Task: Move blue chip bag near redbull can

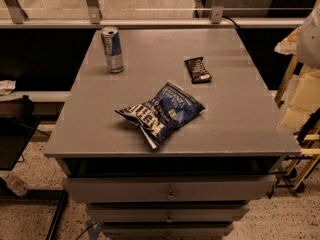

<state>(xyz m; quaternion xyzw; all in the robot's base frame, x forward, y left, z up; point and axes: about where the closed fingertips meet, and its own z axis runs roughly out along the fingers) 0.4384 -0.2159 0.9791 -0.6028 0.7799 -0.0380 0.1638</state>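
Gripper: cannot be made out; open or closed cannot be told. Pale rounded shape (pixel 311 31) at far right edge, cut off by the frame.

Bag (pixel 162 111): flat on grey table (pixel 240 119), near the middle, skewed diagonally, crumpled. Dark blue, glossy, white edges. Large white lettering on near-left half, turned away from the camera and broken by creases. Smaller white lines on far-right half. Neither readable. Near corner folded, pale side showing.

Can (pixel 112 49): upright at far left of table, well apart from bag. Silver top, blue and silver panels. Colours dim, no brand text legible.

Bar (pixel 198 69): small dark wrapper, flat, beyond the bag and right of the can, apart from both. Pale print on top, too small to read.

Table front: open gap under the top, interior dark, contents hidden. Below it, drawers (pixel 170 190) with small knobs, lowest one cut off by bottom edge.

Surroundings: metal rail (pixel 150 22) with glass beyond the far edge, posts cut off at top. Wooden frame (pixel 289 76) to the right, partly out of frame. Dark furniture (pixel 12 134) at left, mostly cut off. Clear bottle-like item (pixel 15 185) on speckled floor at near left, dim, identity uncertain.
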